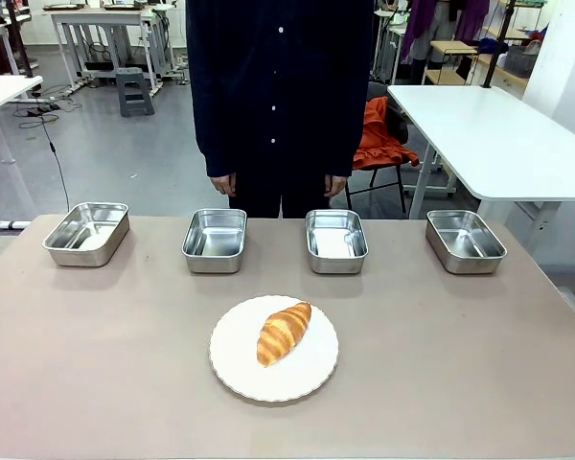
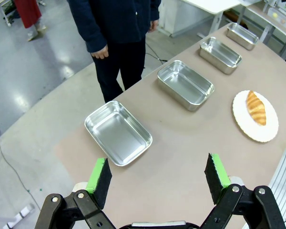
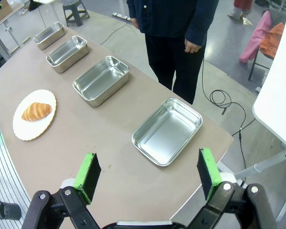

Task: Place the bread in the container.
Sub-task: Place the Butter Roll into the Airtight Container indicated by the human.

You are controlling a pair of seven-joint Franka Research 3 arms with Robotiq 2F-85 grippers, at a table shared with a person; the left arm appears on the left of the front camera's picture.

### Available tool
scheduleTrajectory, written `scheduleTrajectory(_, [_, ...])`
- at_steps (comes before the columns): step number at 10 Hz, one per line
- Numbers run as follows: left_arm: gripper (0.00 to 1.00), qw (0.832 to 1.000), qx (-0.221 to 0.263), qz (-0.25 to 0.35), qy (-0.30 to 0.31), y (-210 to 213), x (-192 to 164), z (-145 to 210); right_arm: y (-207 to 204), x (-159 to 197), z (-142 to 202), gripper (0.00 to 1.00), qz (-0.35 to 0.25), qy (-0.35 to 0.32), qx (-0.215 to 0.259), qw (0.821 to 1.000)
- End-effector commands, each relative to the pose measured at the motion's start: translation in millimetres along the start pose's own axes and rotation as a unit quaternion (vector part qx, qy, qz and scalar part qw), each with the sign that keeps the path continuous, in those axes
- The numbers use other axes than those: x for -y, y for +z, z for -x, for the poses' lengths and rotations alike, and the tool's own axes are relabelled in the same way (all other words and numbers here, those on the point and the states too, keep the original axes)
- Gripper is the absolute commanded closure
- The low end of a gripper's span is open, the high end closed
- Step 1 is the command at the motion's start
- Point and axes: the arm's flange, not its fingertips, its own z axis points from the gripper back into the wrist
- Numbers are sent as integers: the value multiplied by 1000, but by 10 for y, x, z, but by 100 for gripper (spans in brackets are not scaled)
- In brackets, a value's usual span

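Note:
The bread (image 1: 284, 332), a golden-brown croissant with paler stripes, lies on a round white plate (image 1: 235, 359) at the table's front middle. It also appears on the plate as the bread (image 2: 256, 108) and the bread (image 3: 36, 111) in the wrist views. Several alike steel pans stand in a row along the far side; which one is the container I cannot tell. My left gripper (image 2: 158, 175) hangs open high at the table's left end, short of a pan (image 2: 117, 132). My right gripper (image 3: 148, 174) hangs open high at the right end, short of a pan (image 3: 168, 130).
The pans in the row are the far-left pan (image 1: 87, 232), a pan (image 1: 216, 240), a pan (image 1: 335, 240) and the far-right pan (image 1: 465, 240), all bare inside. A person (image 1: 280, 96) in dark clothes stands at the far edge, hands down. A white table (image 1: 498, 134) stands behind right.

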Motion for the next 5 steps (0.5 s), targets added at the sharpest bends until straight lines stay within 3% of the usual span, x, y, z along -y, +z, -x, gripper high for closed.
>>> scheduleTrajectory(1, [0, 1000, 3, 4, 0, 28, -6, 4, -10, 17, -13, 0, 0, 4, 11, 1000])
scheduleTrajectory(5, [0, 1000, 3, 4, 0, 28, -6, 4, -10, 17, -13, 0, 0, 4, 11, 1000])
